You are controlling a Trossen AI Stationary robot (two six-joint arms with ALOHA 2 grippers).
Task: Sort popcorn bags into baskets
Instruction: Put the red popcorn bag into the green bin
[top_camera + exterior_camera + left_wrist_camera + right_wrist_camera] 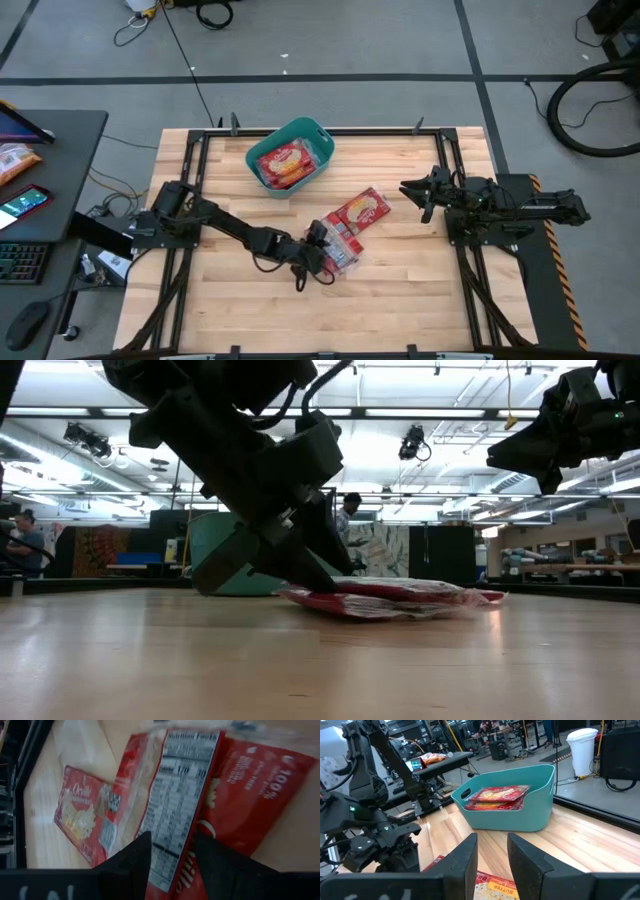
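Note:
A teal basket (318, 132) (520, 817) stands at the table's far middle, and red popcorn bags (283, 163) (497, 795) lie flat inside it. More red popcorn bags (357, 215) (400, 597) lie overlapping in a pile at the table's centre. My left gripper (318, 243) (305, 575) (172, 870) is low at the pile's near-left end. It is open, and its fingers stand on either side of a bag's white nutrition panel (185, 795). My right gripper (412, 190) (545, 465) (492, 855) is open and hovers high, to the right of the pile, pointing toward the basket. My left gripper comes slanting down from the table's left at the pile's near-left end. In the low view its fingertips (312, 580) reach table height right beside the lowest bag's edge (330, 600). I cannot tell whether they touch the bag.
Black frame rails (195, 170) run along the table's left, right and far sides. A dark side table (60, 180) on the left holds a paler orange packet (15, 160), a phone and a keyboard. Bare wood lies near the front edge (330, 320). A person (345, 515) stands in the room behind.

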